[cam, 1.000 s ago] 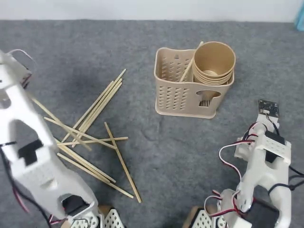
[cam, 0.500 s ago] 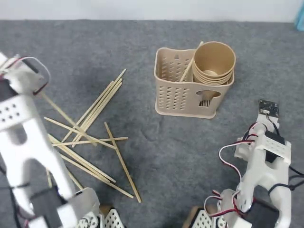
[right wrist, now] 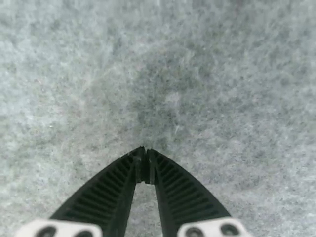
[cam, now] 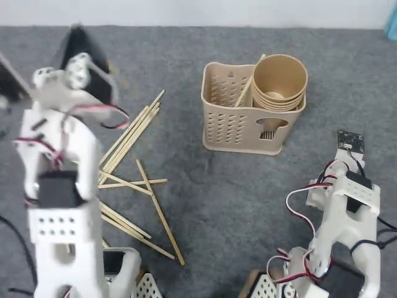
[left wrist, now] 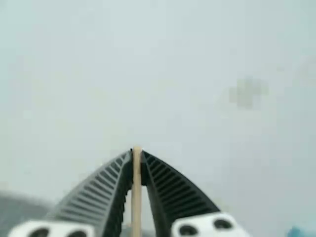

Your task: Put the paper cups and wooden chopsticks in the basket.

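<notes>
My left gripper (left wrist: 137,150) is shut on one wooden chopstick (left wrist: 137,197), which stands straight up between its jaws and points at a pale wall. In the high view this left arm (cam: 62,155) is raised over the left of the carpet, its dark gripper (cam: 79,46) up at the back. Several loose chopsticks (cam: 127,146) lie crossed on the carpet beside it. The beige basket (cam: 232,127) holds a stack of paper cups (cam: 279,81) and one leaning chopstick (cam: 247,90). My right gripper (right wrist: 145,150) is shut on nothing, just above bare carpet.
The right arm (cam: 344,208) sits folded at the front right, below the basket. Grey carpet (cam: 248,198) lies open between the chopstick pile and that arm. A white wall runs along the back edge.
The left arm has risen from the far left and swung its gripper up and toward the back. The right arm has stayed still.
</notes>
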Available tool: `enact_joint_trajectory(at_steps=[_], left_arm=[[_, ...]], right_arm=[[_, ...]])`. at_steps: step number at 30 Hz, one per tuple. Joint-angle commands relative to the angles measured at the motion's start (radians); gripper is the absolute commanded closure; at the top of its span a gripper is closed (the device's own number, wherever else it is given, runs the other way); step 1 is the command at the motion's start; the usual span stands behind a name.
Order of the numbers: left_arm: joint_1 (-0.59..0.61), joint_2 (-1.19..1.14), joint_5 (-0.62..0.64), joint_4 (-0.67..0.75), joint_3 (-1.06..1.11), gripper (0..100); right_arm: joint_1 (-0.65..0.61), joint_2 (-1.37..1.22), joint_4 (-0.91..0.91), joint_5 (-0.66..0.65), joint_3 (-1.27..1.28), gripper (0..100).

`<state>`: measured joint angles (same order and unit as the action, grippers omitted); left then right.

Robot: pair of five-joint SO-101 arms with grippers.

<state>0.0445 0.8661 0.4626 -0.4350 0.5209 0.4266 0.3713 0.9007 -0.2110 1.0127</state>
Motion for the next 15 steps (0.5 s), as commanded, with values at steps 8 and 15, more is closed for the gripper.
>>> enact_joint_trajectory(at_steps=[8,15], left_arm=[[-0.232,-0.038,-0.009,0.485,-0.036,99],[-0.230,-0.302,-0.011,0.486,-0.179,99]], right_arm=[[-0.004,0.044,-0.005,-0.015,-0.005,99.1],[-0.004,0.044,-0.005,-0.015,-0.005,99.1]])
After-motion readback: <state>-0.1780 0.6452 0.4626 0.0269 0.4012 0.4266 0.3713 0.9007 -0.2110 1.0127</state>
